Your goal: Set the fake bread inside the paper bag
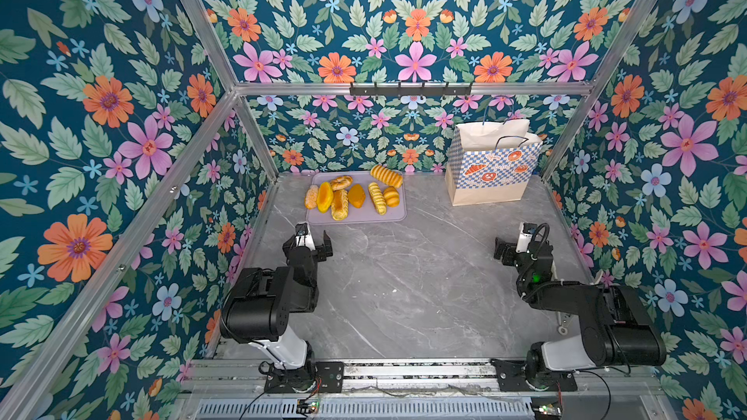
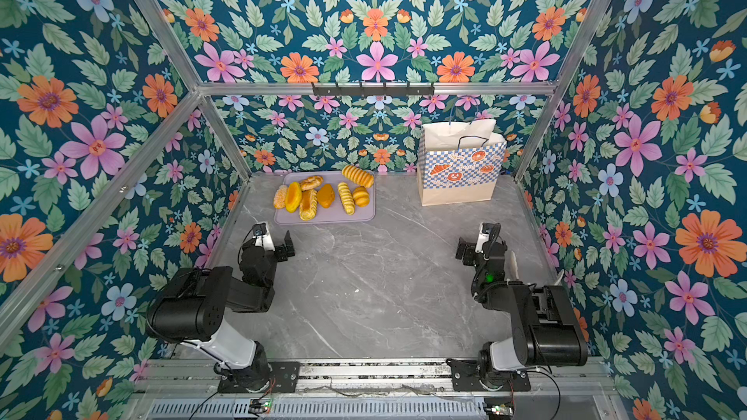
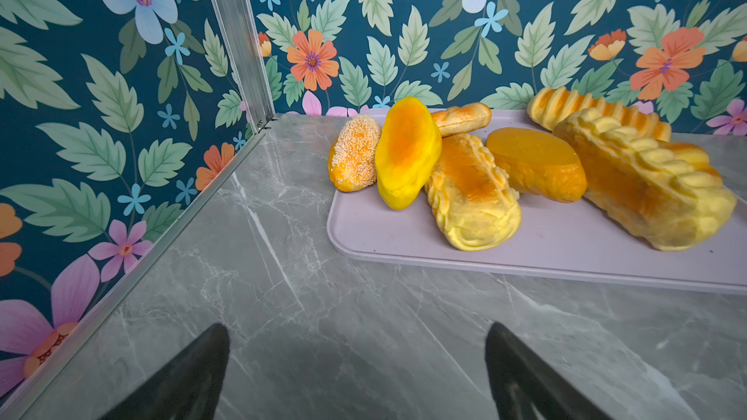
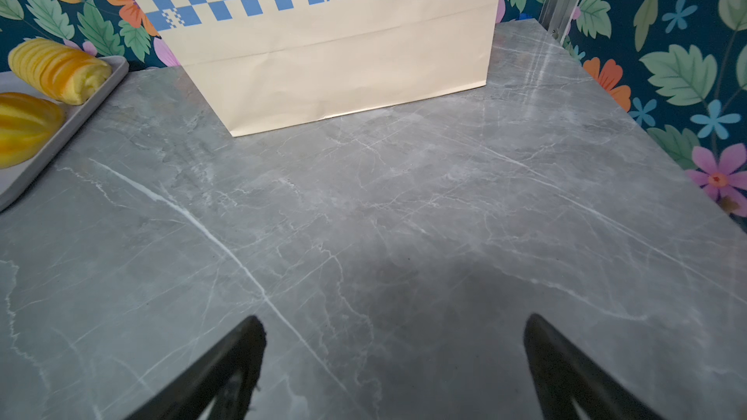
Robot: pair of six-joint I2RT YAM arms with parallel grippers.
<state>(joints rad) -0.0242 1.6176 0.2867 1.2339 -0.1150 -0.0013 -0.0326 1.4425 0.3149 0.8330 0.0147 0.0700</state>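
Here we are at the lilac tray [image 1: 364, 218], which lies flat at the back of the grey marble counter [image 1: 404, 276], and all the fake bread [image 1: 355, 195] is sitting on it, nothing lifted. A sesame-crusted bun [image 3: 355, 159] lies at the tray's left end. A smooth yellow oval bun [image 3: 406, 151] leans against it, tipped up on its edge. A long ridged loaf [image 1: 387, 175] lies slantwise at the tray's far right corner, and a small twisted roll rests along the far rim. Right of the tray and clear of it, the paper bag [image 1: 491, 167] stands upright with its mouth open. Its blue checks, orange bread drawings and thin blue cord handles show in both top views. The left end effector [image 3: 357, 331] hangs just short of the tray's near left corner. Its fingers are spread wide with only bare counter between them, gripping nothing. The right end effector [image 4: 394, 321] sits well apart from the tray, nearer and off to its right. It is pointed at the foot of the bag, also spread wide and carrying nothing.
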